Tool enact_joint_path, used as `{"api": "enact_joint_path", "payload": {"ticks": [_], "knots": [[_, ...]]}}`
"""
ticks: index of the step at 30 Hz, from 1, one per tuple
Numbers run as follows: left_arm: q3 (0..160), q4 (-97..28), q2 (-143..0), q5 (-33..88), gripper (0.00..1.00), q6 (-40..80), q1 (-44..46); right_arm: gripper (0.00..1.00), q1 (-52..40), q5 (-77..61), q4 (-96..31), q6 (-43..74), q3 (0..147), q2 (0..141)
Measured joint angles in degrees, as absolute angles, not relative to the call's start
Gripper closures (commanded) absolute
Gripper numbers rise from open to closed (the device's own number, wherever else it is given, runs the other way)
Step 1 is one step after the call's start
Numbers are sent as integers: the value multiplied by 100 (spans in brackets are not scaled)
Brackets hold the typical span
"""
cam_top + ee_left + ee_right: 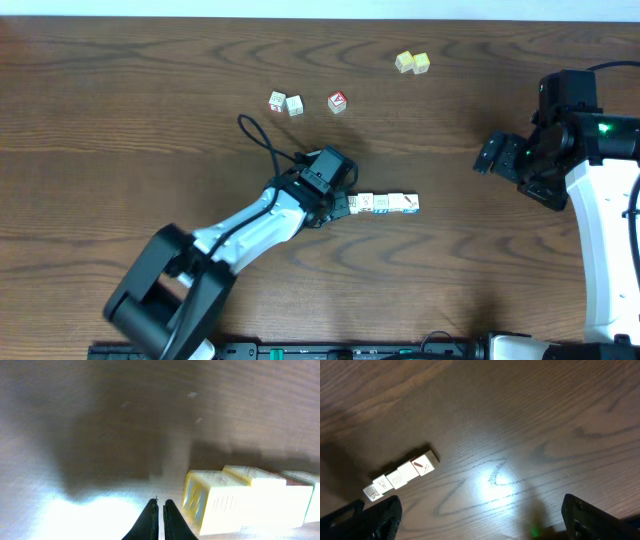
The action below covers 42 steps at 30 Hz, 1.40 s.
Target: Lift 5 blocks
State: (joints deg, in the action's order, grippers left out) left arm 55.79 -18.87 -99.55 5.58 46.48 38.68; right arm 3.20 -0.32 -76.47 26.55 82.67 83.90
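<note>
Block row [382, 204]: left gripper [161, 509] clenched, empty, at its left end; we should bring right gripper [492, 158] (released) squarely against the right end.

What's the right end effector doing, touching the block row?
Apart. The overhead view shows bare table between the right end effector and the block row.
</note>
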Motion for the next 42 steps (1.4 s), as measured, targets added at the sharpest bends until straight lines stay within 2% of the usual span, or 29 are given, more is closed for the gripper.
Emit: {"api": "enact_joint_path", "payload": {"ticks": [7, 17, 42], "knots": [[5577, -2370, -9312, 801, 92, 4652, 3911, 1, 320, -34, -7651, 2655, 8267, 8390], [5577, -1750, -10082, 937, 93, 4834, 4615, 1, 320, -38, -7649, 2655, 8267, 8390], [5577, -1520, -10206, 408, 92, 4954, 4635, 1, 320, -40, -7651, 2655, 8267, 8390]]}}
